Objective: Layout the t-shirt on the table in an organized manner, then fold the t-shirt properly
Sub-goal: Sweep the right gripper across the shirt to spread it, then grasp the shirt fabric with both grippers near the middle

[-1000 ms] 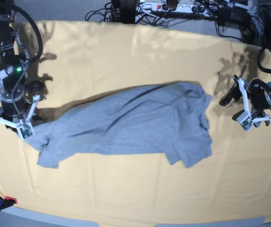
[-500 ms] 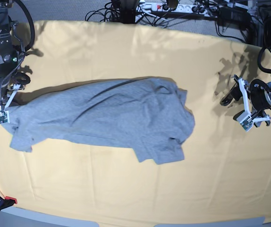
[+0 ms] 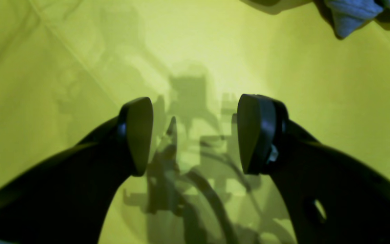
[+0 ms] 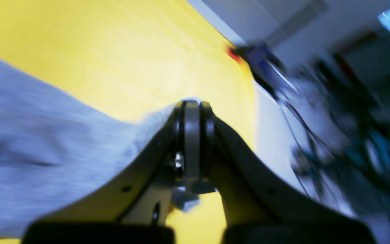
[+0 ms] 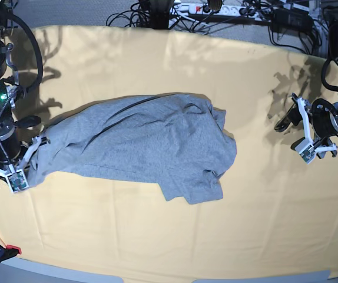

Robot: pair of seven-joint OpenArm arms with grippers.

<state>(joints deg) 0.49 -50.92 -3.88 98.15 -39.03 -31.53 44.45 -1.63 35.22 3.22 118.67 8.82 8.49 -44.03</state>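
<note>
We see the t-shirt (image 5: 139,144) lying in the middle-left part of the table (image 5: 157,236), crumpled and not flat, with many folds and one bunched end toward the centre. No lettering shows on the side that faces up. Its other end is stretched toward the edge of the table, where the right gripper (image 5: 25,168) holds it.

In the right wrist view, the fingers (image 4: 192,135) of the right gripper (image 4: 192,105) are pressed together with no gap between them, and the grey cloth of the t-shirt (image 4: 46,149) runs straight into the tips — so we read it as a closed grasp on the shirt's edge. This picture is blurred, and the yellow table (image 4: 113,51) fills only part of the rest behind the cloth.

The left gripper (image 5: 307,132) hangs over bare cloth on the opposite side, well apart from the shirt. In its wrist view the left gripper (image 3: 195,135) has its two fingers (image 3: 137,135) spread wide with nothing between them — only a small corner of the t-shirt (image 3: 350,13) shows at the top edge.
</note>
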